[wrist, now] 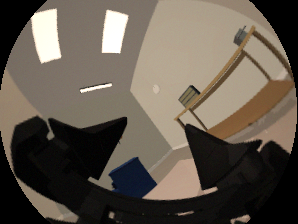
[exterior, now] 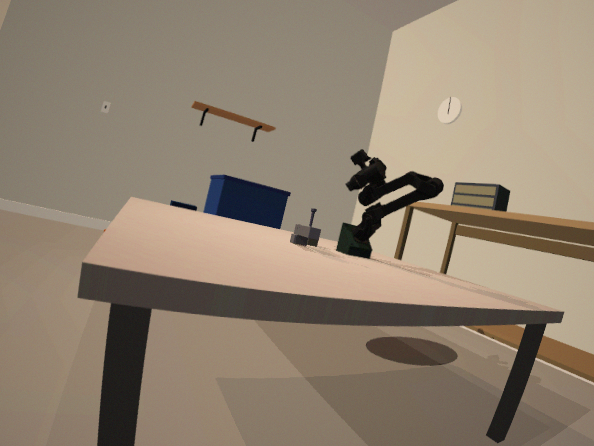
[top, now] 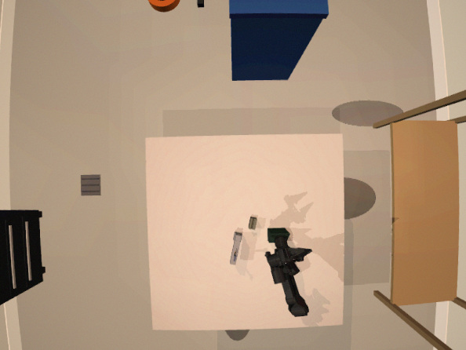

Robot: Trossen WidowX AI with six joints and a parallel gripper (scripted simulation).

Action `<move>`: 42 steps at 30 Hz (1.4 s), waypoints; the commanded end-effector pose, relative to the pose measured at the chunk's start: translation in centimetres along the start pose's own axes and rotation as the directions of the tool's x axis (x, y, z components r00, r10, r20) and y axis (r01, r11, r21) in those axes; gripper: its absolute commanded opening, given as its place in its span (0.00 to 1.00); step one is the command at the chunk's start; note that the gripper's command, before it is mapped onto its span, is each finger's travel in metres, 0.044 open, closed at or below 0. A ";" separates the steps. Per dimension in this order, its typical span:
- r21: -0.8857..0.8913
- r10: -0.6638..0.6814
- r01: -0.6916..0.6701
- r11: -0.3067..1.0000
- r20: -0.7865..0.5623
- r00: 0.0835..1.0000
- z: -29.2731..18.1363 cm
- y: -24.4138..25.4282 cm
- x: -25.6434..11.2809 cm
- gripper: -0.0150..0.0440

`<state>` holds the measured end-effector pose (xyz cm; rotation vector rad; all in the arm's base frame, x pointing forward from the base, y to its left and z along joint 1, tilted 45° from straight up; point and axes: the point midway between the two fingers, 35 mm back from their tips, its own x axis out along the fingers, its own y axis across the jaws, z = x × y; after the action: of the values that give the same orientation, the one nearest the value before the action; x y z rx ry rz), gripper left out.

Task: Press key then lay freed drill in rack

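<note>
A small grey block (top: 236,245) (exterior: 310,233) stands on the table (top: 188,176) (exterior: 200,250). A thin upright post with a small head (exterior: 313,216) rises from it; this may be the drill. A lower grey part sits at the block's end; whether it is the key is too small to tell. A small olive-grey box (top: 253,223), possibly the rack, stands apart from the block in the top view. My gripper (wrist: 156,123) is open and empty, its fingers wide apart. It is raised high above the table, away from the block, and faces the room's far corner.
The arm's dark green base (top: 278,235) (exterior: 350,242) stands close beside the small box and block. Beyond the table are a blue cabinet (top: 267,47) (exterior: 247,200) (wrist: 132,178) and a wooden desk (top: 425,212) (exterior: 520,225). A black drawer unit (top: 20,251) stands on the other side.
</note>
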<state>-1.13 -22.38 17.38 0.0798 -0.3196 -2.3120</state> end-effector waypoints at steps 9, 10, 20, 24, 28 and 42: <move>-0.009 0.010 -0.010 1.000 -0.001 1.000 -0.1 0.3 0.0 0.53; -0.036 0.041 -0.041 0.998 -0.006 0.999 -0.2 1.1 -0.1 0.49; -0.425 0.523 -0.602 0.676 -0.298 0.798 -5.9 14.6 -4.9 0.25; -0.464 0.590 -0.727 0.507 -0.428 0.685 -8.1 17.0 -7.4 0.25; -0.463 0.614 -0.827 0.318 -0.564 0.552 -10.2 18.7 -10.3 0.25; -0.149 0.350 -0.949 -0.278 -0.936 0.045 -15.2 17.8 -21.4 0.25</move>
<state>24.51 -27.42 9.60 -0.0591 0.7805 -1.0331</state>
